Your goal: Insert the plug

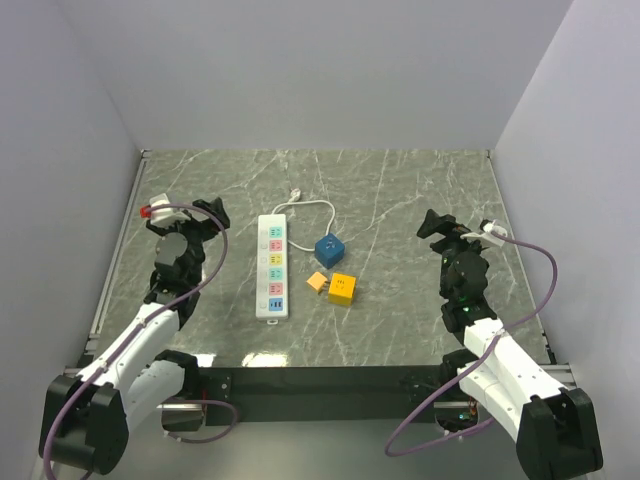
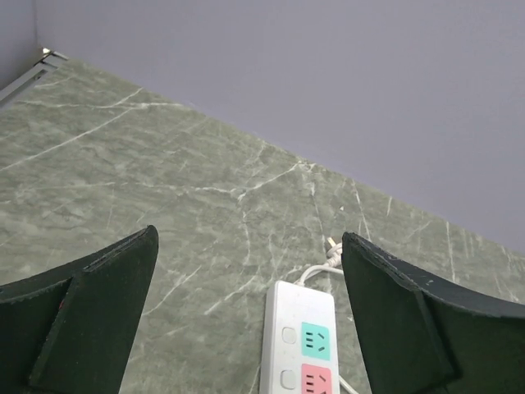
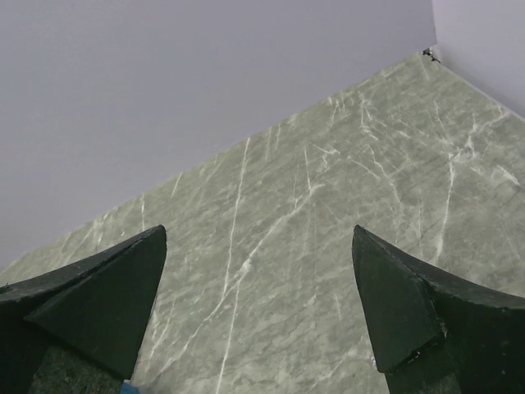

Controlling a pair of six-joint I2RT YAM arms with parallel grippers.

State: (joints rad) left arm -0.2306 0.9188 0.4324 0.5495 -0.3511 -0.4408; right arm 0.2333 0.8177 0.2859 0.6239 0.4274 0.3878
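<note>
One white power strip [image 1: 272, 267] with six coloured sockets lies left of centre in the top view. Its white cord [image 1: 318, 206] curls off the upper end. Three plugs lie on the tabletop [image 1: 400, 320] just right of the strip, none in a socket: one blue plug [image 1: 330, 247], one yellow plug [image 1: 343, 288] and one small orange plug [image 1: 318, 283] just beside the yellow. The two grippers, left gripper [image 1: 207, 214] and right gripper [image 1: 436, 225], stand spread wide, grasping nothing. The tabletop is green veined marble, enclosed by pale lilac walls [image 1: 320, 70].

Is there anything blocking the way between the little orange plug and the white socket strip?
Nothing visible. The orange plug lies just right of the power strip with only bare table between them. The yellow block sits on its other side, away from the strip.
</note>
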